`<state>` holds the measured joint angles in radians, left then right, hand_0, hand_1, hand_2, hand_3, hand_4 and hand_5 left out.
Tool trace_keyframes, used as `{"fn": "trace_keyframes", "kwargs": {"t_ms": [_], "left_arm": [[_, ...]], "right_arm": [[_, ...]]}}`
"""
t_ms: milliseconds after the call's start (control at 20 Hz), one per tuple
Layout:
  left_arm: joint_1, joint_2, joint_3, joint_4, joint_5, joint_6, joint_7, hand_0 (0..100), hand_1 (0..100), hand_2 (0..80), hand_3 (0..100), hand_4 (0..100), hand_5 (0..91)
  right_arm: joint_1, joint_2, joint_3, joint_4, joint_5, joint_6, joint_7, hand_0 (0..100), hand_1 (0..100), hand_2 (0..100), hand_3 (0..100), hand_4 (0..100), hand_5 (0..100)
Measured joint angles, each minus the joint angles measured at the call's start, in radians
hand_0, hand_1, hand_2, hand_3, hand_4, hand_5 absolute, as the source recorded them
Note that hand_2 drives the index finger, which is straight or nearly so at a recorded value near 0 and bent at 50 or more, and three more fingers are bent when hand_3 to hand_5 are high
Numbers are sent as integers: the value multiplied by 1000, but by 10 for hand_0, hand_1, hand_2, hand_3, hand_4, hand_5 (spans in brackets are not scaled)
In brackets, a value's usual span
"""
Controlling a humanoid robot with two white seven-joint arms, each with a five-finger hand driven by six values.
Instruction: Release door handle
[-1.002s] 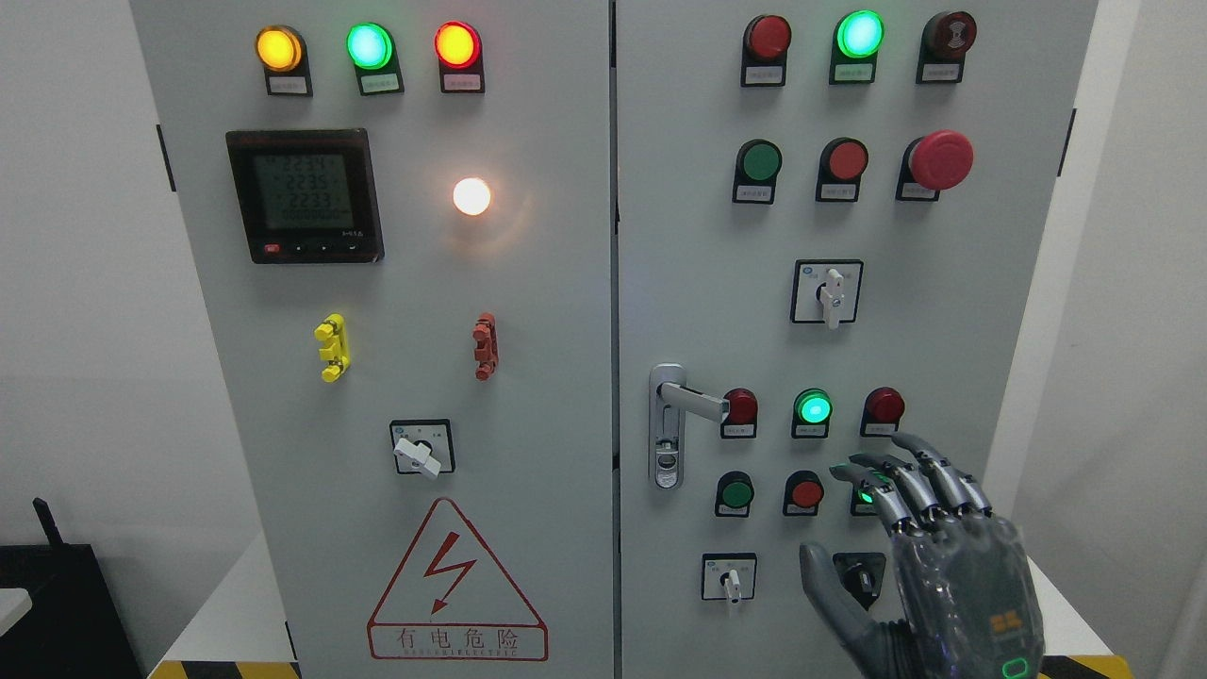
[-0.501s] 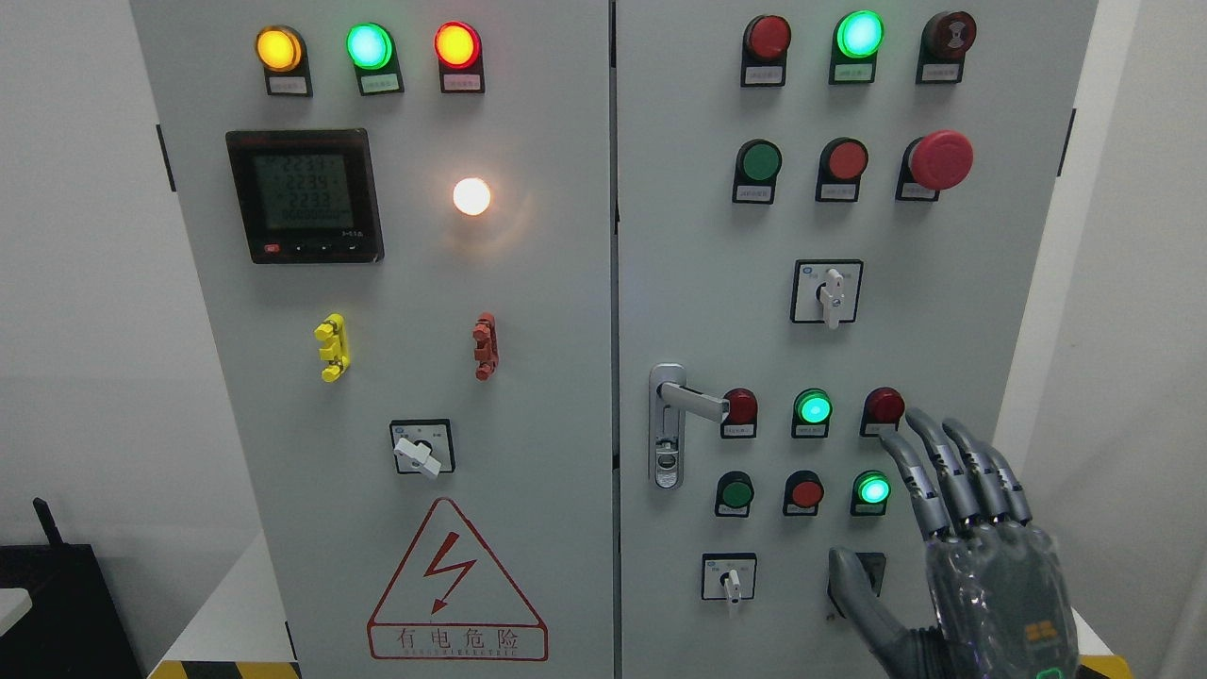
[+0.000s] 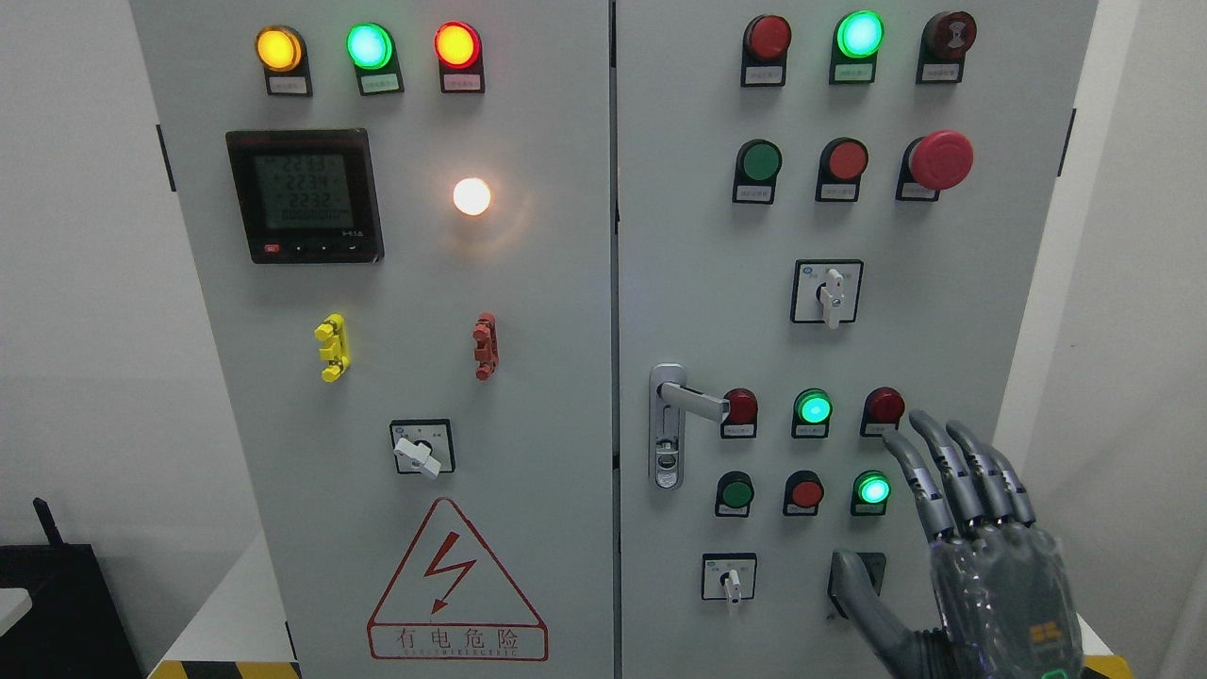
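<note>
grey cabinet, right hand beside buttons

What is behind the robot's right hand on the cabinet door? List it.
Behind the right hand is the grey cabinet door. A black switch plate shows partly past the thumb; its knob is covered. The lit green button sits clear, left of the fingers.

Plain white walls flank the scene; a black box sits lower left.
</note>
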<state>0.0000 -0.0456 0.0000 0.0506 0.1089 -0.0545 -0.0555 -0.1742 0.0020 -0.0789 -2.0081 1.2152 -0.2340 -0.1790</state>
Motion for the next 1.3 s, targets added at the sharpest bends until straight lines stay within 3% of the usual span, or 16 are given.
{"fn": "trace_keyframes", "kwargs": {"t_ms": [1303], "left_arm": [[0, 0, 0, 0, 0, 0, 0, 120, 389, 0, 0, 0, 0]], "right_arm": [[-30, -2, 31, 2, -1, 5, 11, 374, 101, 0, 46, 0, 0]]}}
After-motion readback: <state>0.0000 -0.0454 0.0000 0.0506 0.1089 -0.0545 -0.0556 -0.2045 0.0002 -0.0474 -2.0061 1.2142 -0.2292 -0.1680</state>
